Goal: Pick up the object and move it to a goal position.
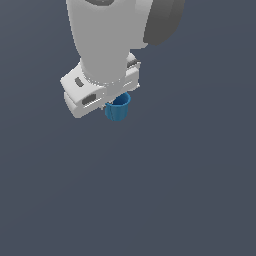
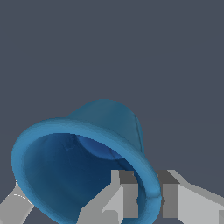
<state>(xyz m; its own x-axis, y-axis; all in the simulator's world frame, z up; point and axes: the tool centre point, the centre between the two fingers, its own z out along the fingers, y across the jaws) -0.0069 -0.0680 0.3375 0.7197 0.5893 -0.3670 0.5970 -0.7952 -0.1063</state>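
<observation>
The object is a small blue cup (image 1: 118,108), tapered, with a hollow top. In the exterior view it hangs just under the white hand of the arm (image 1: 100,85), its rim up against the hand. In the wrist view the blue cup (image 2: 87,148) fills the lower half of the picture, its open mouth facing the camera. My gripper (image 2: 148,199) is shut on the cup's rim: one grey finger pad (image 2: 127,194) sits inside the mouth and the other pad (image 2: 170,194) sits outside the wall. The cup is held off the surface.
A plain dark grey-blue surface (image 1: 190,190) spreads all around in both views. No other object and no goal marker shows.
</observation>
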